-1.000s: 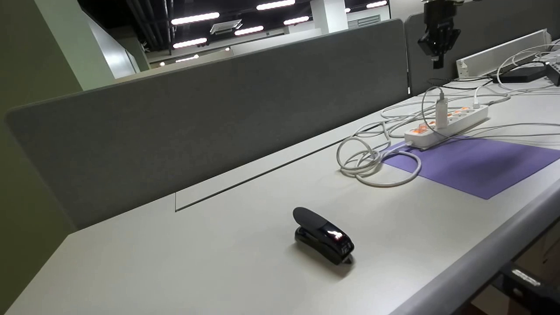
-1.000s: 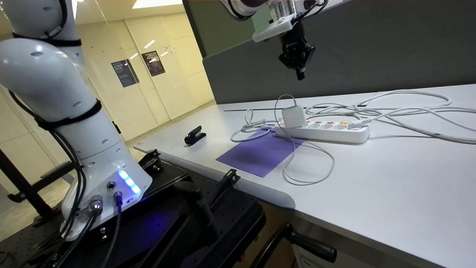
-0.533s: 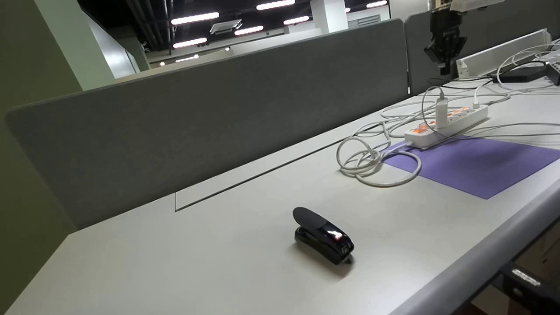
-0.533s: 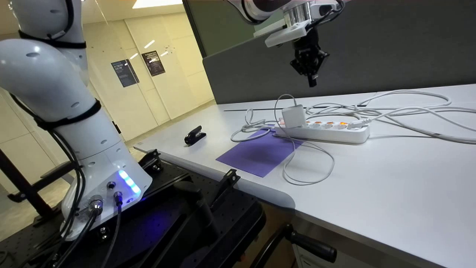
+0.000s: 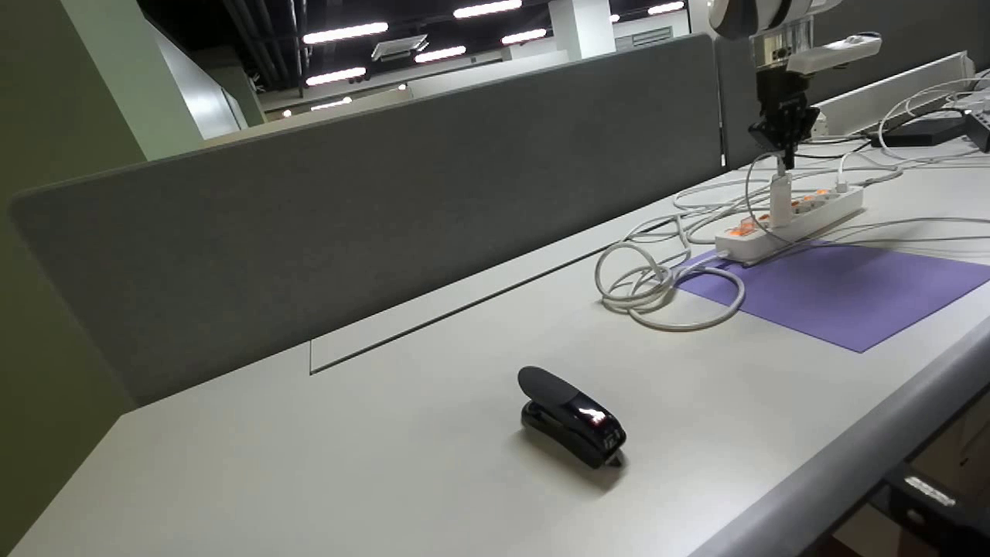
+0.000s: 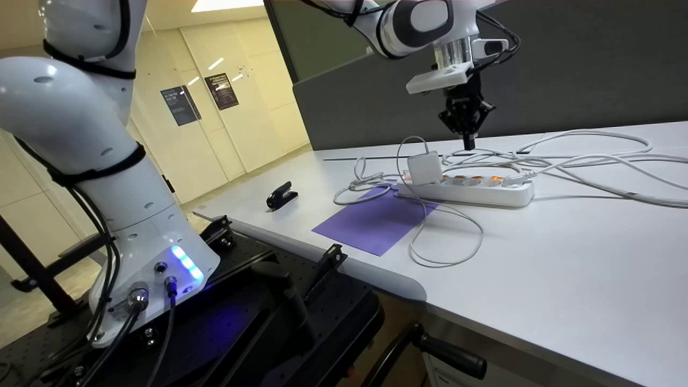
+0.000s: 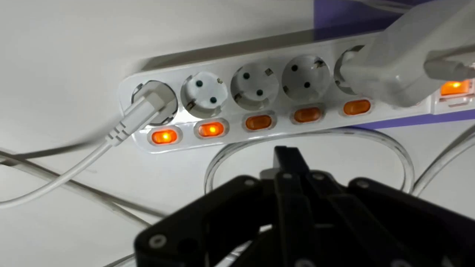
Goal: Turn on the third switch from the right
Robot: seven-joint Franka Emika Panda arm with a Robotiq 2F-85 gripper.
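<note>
A white power strip (image 7: pixel 280 107) with orange switches shows in the wrist view and in both exterior views (image 5: pixel 837 210) (image 6: pixel 467 194). In the wrist view two switches at the left end are lit (image 7: pixel 164 136) (image 7: pixel 210 129). The third switch from that end (image 7: pixel 258 122) is unlit, as are the two beyond it (image 7: pixel 307 114) (image 7: pixel 356 107). A separate switch (image 7: pixel 455 87) at the right end is lit. My gripper (image 7: pixel 291 152) is shut and empty, its tips above the desk beside the switch row; in an exterior view it hangs above the strip (image 6: pixel 469 144).
A white charger (image 6: pixel 425 168) stands in the strip, and a white plug (image 7: pixel 146 107) sits in its end socket. Loose cables (image 6: pixel 591 161) lie behind and around it. A purple sheet (image 6: pixel 371 220) lies in front. A black stapler (image 5: pixel 572 418) and a grey partition (image 5: pixel 464 193) are nearby.
My gripper has come down towards the power strip, moving rightward in an exterior view. It stays shut. The strip, cables and stapler have not moved.
</note>
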